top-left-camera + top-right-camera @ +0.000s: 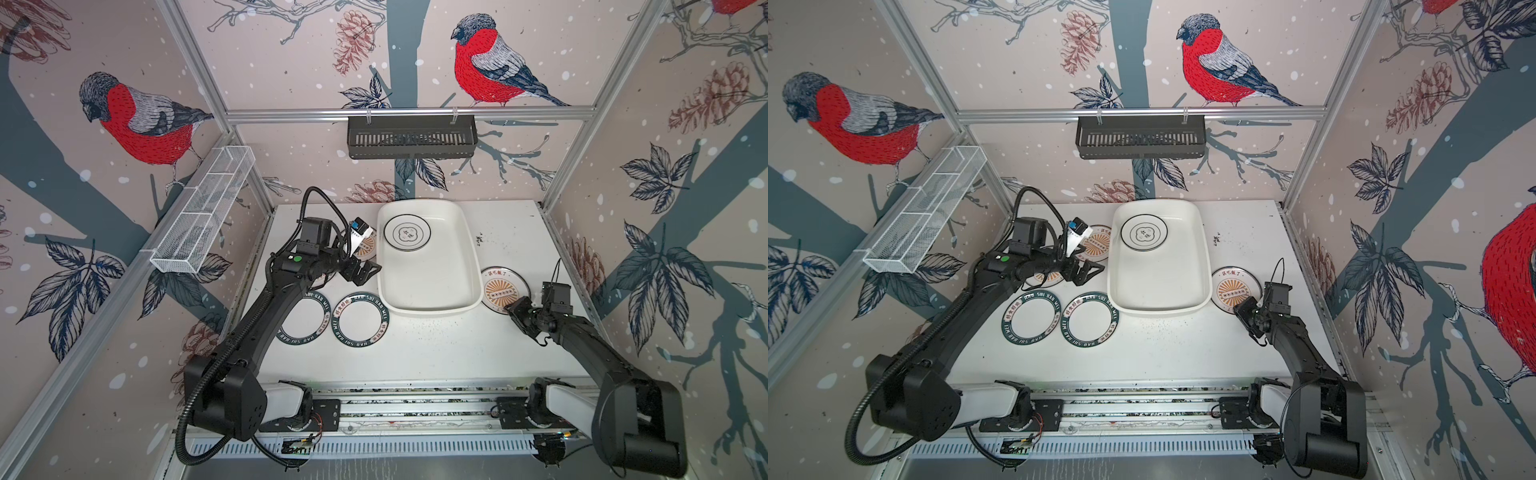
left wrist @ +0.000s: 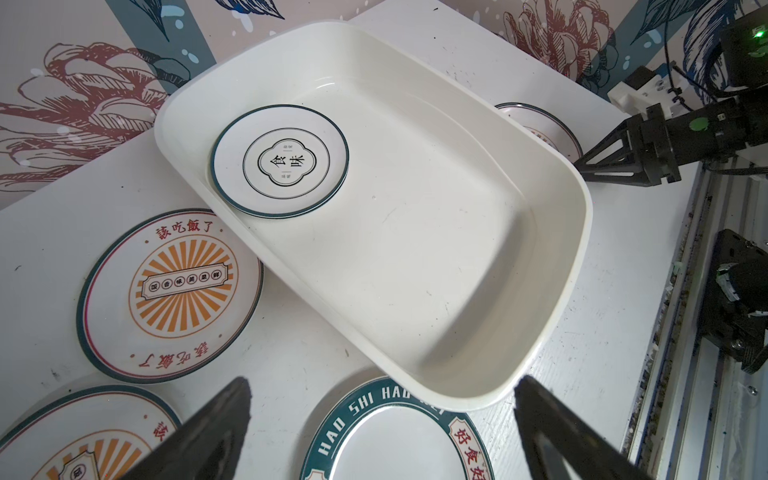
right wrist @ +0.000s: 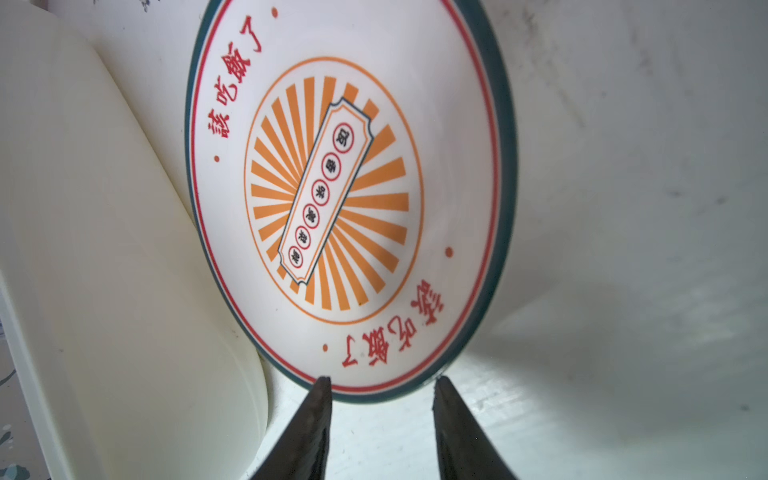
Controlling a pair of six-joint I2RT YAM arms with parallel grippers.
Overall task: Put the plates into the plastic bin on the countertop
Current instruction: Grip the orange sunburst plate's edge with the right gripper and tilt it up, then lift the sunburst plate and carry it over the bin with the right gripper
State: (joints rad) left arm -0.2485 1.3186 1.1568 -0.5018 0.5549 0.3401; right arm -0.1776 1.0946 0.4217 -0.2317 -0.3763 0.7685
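Note:
The white plastic bin lies on the countertop and holds one plate with a black line motif. Right of the bin lies an orange sunburst plate. My right gripper is open, its tips at this plate's near rim, holding nothing. Two green lettered plates lie side by side left of the bin's front. Another sunburst plate lies left of the bin, and one more is partly under my left arm. Over the countertop beside the bin, my left gripper is open and empty.
A black slotted basket hangs on the back rail. A white wire-mesh basket hangs on the left frame. Aluminium framing with both arm bases runs along the front edge. Dark specks dot the countertop right of the bin.

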